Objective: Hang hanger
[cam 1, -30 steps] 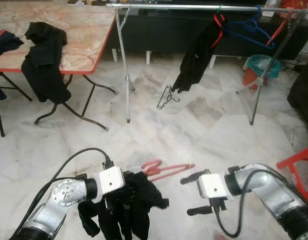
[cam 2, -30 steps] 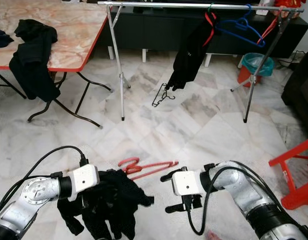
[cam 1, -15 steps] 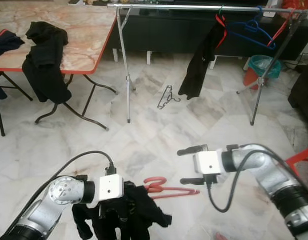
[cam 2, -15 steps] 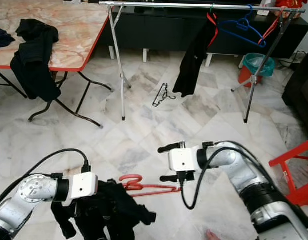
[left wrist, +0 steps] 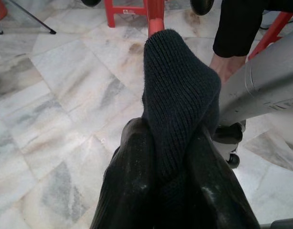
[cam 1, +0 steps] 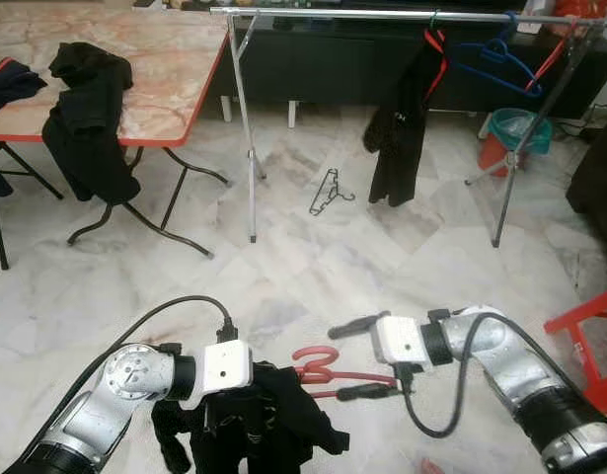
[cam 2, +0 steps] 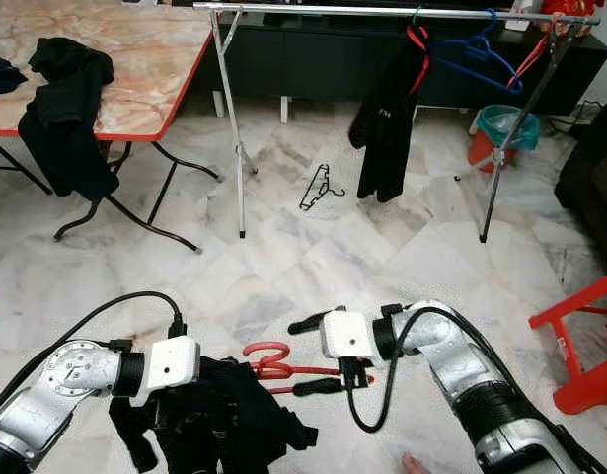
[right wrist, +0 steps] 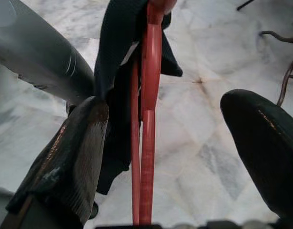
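Red hanger (cam 1: 335, 373), seemingly plastic, inside black garment (cam 1: 256, 425) pinched by left gripper (left wrist: 170, 191), right gripper (cam 1: 354, 357) spread around it

The hanger (cam 1: 344, 376) lies between the left claw (cam 1: 229, 420) and right claw (cam 1: 354, 357).

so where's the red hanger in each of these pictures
Left eye view: red hanger, low centre, between the grippers.
Right eye view, low centre.
Left wrist view: top centre, beyond the black garment.
Right wrist view, upright between the open black fingers.
Shared landmark: black garment beside the hanger.
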Available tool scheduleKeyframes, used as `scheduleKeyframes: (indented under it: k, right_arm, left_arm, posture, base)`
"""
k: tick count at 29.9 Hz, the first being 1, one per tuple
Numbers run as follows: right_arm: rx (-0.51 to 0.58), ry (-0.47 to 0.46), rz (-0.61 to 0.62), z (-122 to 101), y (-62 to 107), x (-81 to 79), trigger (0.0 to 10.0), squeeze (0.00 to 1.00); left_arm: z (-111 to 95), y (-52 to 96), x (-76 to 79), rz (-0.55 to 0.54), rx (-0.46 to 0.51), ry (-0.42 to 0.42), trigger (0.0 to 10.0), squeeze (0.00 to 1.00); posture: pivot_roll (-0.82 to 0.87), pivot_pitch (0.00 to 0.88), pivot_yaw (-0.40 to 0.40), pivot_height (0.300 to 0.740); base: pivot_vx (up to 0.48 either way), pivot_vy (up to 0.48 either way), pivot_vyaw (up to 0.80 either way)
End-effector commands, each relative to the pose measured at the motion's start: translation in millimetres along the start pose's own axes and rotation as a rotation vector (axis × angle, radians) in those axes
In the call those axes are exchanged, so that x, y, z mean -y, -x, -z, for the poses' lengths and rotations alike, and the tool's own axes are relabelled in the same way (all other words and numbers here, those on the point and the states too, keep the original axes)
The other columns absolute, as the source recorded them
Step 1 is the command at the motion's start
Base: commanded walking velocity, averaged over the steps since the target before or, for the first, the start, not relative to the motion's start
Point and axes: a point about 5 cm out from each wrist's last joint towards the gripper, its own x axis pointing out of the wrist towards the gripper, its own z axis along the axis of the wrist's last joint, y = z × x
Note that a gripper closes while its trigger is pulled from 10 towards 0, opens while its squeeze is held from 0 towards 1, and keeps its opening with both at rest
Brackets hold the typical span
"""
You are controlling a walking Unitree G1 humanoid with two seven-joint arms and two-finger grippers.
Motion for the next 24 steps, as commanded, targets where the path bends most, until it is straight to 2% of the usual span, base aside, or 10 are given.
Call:
scheduleKeyframes:
  k: [1,11,18,19,20,24]
  right_arm:
    - [-0.015,0.01,0.015,1.6,3.5,1.9,10.0,0.0]
    - [-0.022,0.005,0.014,4.5,-1.9,0.4,9.8,0.0]
    - [-0.032,0.014,0.059,6.5,-4.9,5.5,10.0,0.0]
    - [-0.031,0.017,0.061,6.3,-5.1,5.9,7.8,0.0]
    - [-0.028,0.019,0.063,5.9,-5.3,6.2,0.0,0.0]
    - [-0.025,0.016,0.061,6.0,-5.5,6.2,0.0,0.0]
  left_arm:
    - [-5.6,1.1,-4.9,-0.011,0.024,-0.005,10.0,0.0]
    - [-16.7,1.7,-6.2,0.004,0.066,0.005,10.0,0.0]
    - [-22.0,0.5,-7.0,0.018,0.082,0.004,10.0,0.0]
    - [-22.5,0.4,-7.0,0.019,0.084,0.004,10.0,0.0]
    - [-22.9,0.4,-6.9,0.02,0.084,0.005,10.0,0.0]
    - [-23.7,0.4,-6.5,0.022,0.086,0.006,10.0,0.0]
  posture:
    - [0.03,0.079,-0.018,0.74]
    - [0.03,0.073,-0.02,0.74]
    - [0.03,0.065,-0.023,0.74]
    - [0.04,0.064,-0.024,0.74]
    - [0.04,0.062,-0.024,0.74]
    - [0.04,0.061,-0.024,0.74]
  base:
    - [0.0,0.0,0.0]
    - [0.0,0.0,0.0]
    - [0.0,0.0,0.0]
    - [0.0,0.0,0.0]
    - [0.0,0.0,0.0]
    - [0.0,0.0,0.0]
